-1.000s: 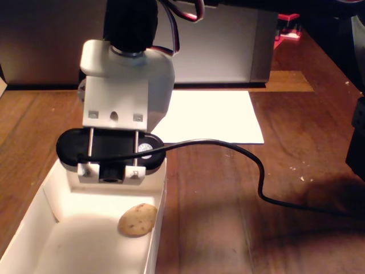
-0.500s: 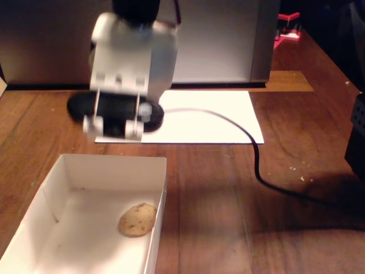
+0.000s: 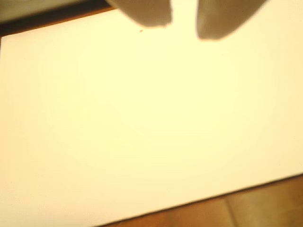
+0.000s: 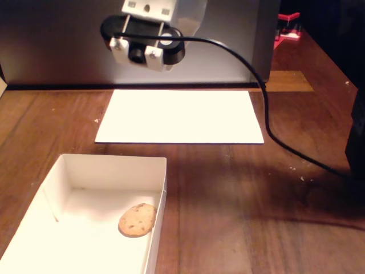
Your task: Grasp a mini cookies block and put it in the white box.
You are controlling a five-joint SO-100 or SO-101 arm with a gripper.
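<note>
Blurred pale fingers (image 3: 183, 26) are hanging parted and empty above the flat white paper sheet (image 3: 142, 123) in the wrist view. Outward, the small round tan chocolate-chip cookie (image 4: 137, 220) is lying inside the low-walled white cardboard box (image 4: 161, 188) on the brown wooden table (image 4: 256, 200). Little risk remains beyond the black cable (image 4: 268, 120) snagging; the fixed view is hiding the fingertips.

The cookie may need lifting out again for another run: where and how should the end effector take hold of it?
Probably across its thin rim, coming straight down. The cookie lies flat on the floor of the white box, close to the right wall in the fixed view, so close the fingers parallel to that wall.
</note>
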